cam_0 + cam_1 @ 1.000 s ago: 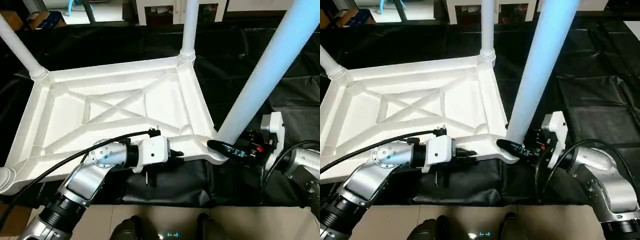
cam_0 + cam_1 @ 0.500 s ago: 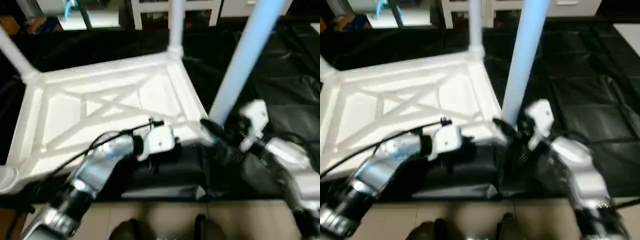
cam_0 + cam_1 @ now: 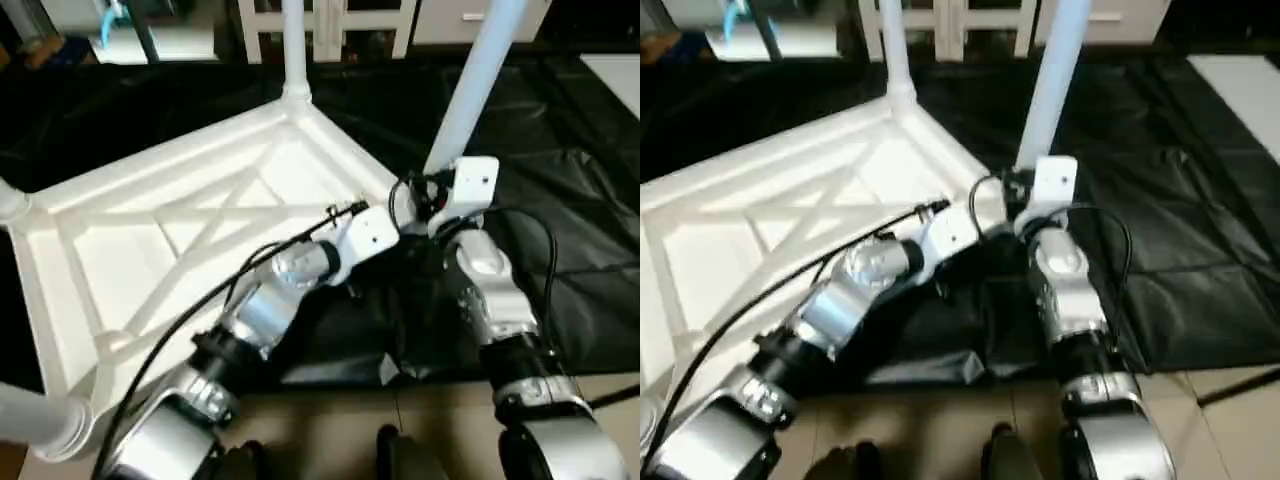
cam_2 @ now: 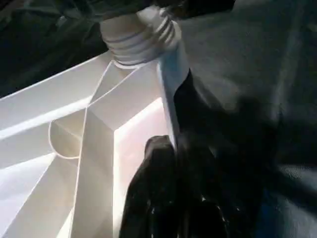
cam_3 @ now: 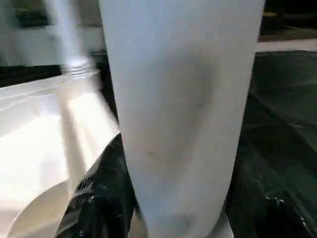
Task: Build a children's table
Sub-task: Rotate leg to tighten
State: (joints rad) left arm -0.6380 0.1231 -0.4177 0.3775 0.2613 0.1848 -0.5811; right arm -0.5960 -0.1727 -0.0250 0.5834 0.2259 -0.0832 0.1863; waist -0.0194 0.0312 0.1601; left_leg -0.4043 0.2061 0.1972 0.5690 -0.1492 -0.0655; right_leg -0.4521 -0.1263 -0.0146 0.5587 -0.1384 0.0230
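The children's table top (image 3: 190, 215) lies upside down on a black sheet, its X-ribbed underside showing. Legs stand in its corner sockets, one at the far corner (image 3: 293, 50) and one at the near right corner (image 3: 470, 80). My right gripper (image 3: 428, 192) is shut around the base of that near right leg (image 5: 183, 99), with one black finger (image 5: 96, 198) pressed to its side. My left gripper (image 4: 177, 148) is shut on the top's thin rim (image 4: 171, 94), just beside the same corner socket (image 4: 131, 44). Two more legs (image 3: 35, 425) show at the left edge.
The black sheet (image 3: 560, 150) covers the floor around the table top. Beige floor (image 3: 330, 420) lies at the near edge. A white shelving unit (image 3: 340, 15) stands at the back, close behind the far leg.
The table top has turned on the sheet, its left side swinging toward the near edge. My right forearm now reaches the leg from the near side instead of the right. The left gripper stays on the rim.
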